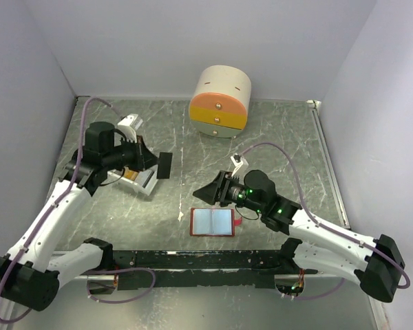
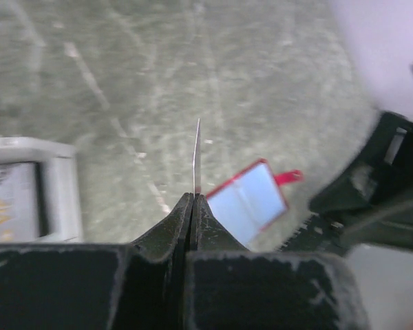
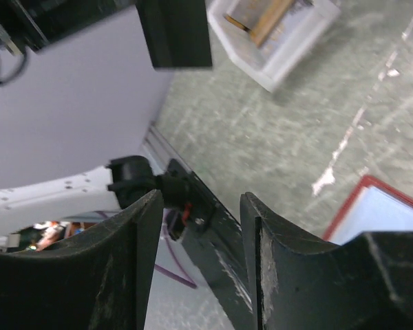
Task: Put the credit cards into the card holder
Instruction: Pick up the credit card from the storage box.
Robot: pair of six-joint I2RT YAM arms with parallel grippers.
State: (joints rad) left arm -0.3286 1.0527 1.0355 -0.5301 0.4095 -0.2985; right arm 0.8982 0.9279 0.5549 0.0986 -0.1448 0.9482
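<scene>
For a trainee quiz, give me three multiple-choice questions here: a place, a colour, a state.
1. The open red folding card holder lies: A on the grey marbled table by the right gripper; B raised in mid-air; C on the floor.
2. Its shiny sleeves are: A green; B pale blue; C black.
3. The left gripper is: A open; B unseen; C shut on a thin dark card.
Answers: A, it lies flat there; B, the top view shows it; C, jaws pinch the card edge-on.
</scene>
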